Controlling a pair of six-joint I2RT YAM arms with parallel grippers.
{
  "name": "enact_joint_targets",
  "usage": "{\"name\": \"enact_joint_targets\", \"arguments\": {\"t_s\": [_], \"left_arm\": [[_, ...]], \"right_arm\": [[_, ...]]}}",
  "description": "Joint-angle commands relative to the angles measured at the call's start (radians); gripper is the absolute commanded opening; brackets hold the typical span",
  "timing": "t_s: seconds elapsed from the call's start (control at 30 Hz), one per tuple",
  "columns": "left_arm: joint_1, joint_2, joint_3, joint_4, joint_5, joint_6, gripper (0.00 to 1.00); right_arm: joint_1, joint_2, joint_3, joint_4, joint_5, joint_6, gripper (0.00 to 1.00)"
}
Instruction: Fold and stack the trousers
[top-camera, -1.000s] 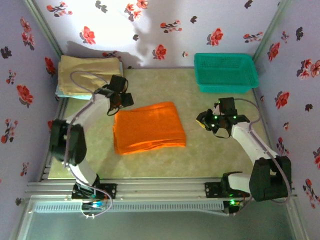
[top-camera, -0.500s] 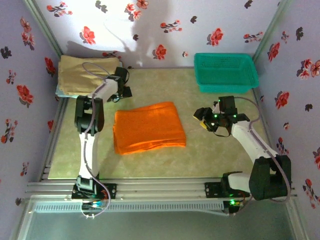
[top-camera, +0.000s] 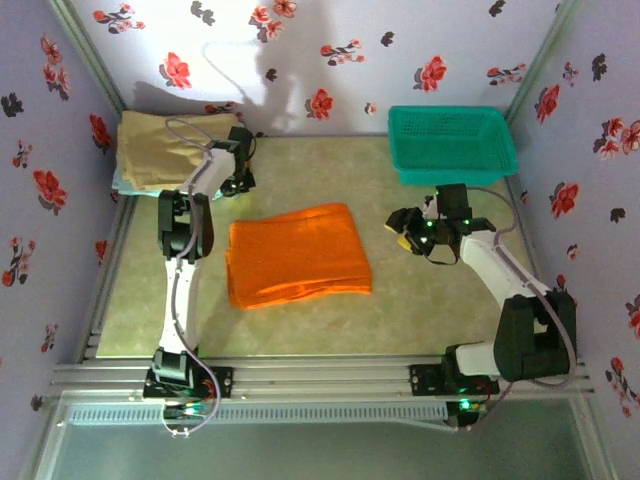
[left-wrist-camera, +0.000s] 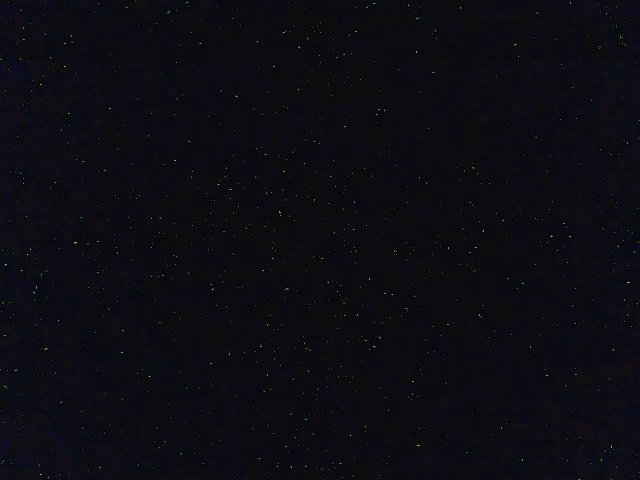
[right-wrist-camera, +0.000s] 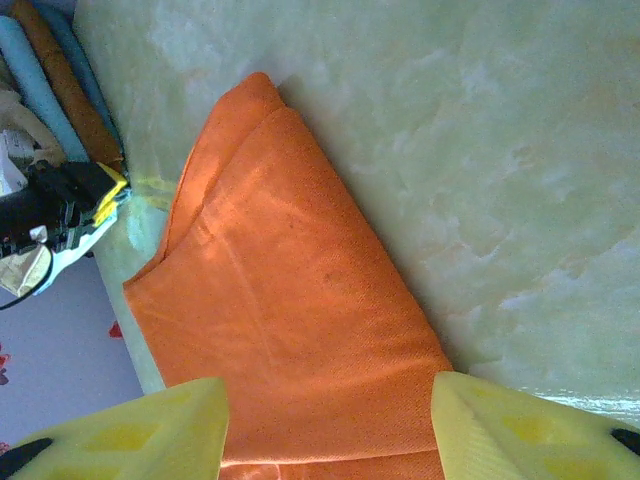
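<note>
The right claw (top-camera: 404, 236) hangs low over the bench (top-camera: 430, 310) with its yellow fingers (right-wrist-camera: 130, 440) spread wide and nothing between them. It is turned left toward the trousers (top-camera: 298, 256). Seen from its own wrist, the orange cloth sits in the gap between the fingers. My guess is that the claw is held open so it can take an edge (there is a strip of bare bench between claw and cloth, so they are near but not touching).

The trousers lie in the middle of the bench, folded into a thick, flat rectangle that sits a little askew. The layered edges show along the left side. To my eye the folding is finished and the stacking is not yet done, which would explain why the cloth lies alone in the open, reachable from either side.

Further out, the left claw (top-camera: 237, 172) is stretched to the far left, just beside a pile where a tan folded cloth (top-camera: 170, 148) lies on a light blue folded cloth (top-camera: 118, 184). Its fingers are nearly closed, most likely on something I cannot make out (from above they are too small to tell, and its own camera is dark). That pile is probably where the orange bundle belongs, on top.

A green basket (top-camera: 452, 146) stands at the far right, well apart from the trousers.
</note>
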Motion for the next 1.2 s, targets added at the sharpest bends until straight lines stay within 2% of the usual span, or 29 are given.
{"name": "enact_joint_targets", "arguments": {"t_s": [0.0, 0.2, 0.3, 0.53, 0.67, 0.9, 0.93, 0.97, 1.0, 1.03, 1.17], "left_arm": [[0.028, -0.028, -0.120, 0.135, 0.041, 0.029, 0.00], [-0.092, -0.206, -0.378, 0.283, 0.072, -0.008, 0.00], [-0.161, -0.247, -0.441, 0.324, 0.081, -0.034, 0.00], [-0.305, -0.257, -0.439, 0.356, 0.108, -0.076, 0.00], [-0.372, -0.240, -0.381, 0.359, 0.129, -0.088, 0.00], [-0.420, -0.230, -0.311, 0.343, 0.179, -0.127, 0.00], [-0.420, -0.228, -0.298, 0.335, 0.192, -0.126, 0.12], [-0.420, -0.230, -0.284, 0.324, 0.210, -0.120, 0.29], [-0.421, -0.239, -0.277, 0.315, 0.222, -0.114, 0.52], [-0.420, -0.251, -0.274, 0.309, 0.233, -0.108, 0.65], [-0.423, -0.355, -0.273, 0.260, 0.285, -0.043, 0.91]], "right_arm": [[-0.007, 0.021, 0.034, 0.009, -0.022, -0.025, 0.55], [-0.014, 0.036, 0.032, 0.022, -0.027, -0.031, 0.52], [-0.015, 0.035, 0.022, 0.035, -0.032, -0.026, 0.50], [-0.018, 0.009, -0.013, 0.050, -0.035, -0.022, 0.48], [-0.026, -0.008, -0.032, 0.049, -0.035, -0.021, 0.48], [-0.032, -0.022, -0.049, 0.042, -0.035, -0.029, 0.49], [-0.033, -0.022, -0.052, 0.044, -0.035, -0.031, 0.50], [-0.032, -0.021, -0.054, 0.043, -0.036, -0.031, 0.50], [-0.032, -0.021, -0.054, 0.043, -0.035, -0.034, 0.50], [-0.032, -0.022, -0.053, 0.043, -0.036, -0.037, 0.50], [-0.028, -0.013, -0.053, 0.040, -0.035, -0.062, 0.53]]}}
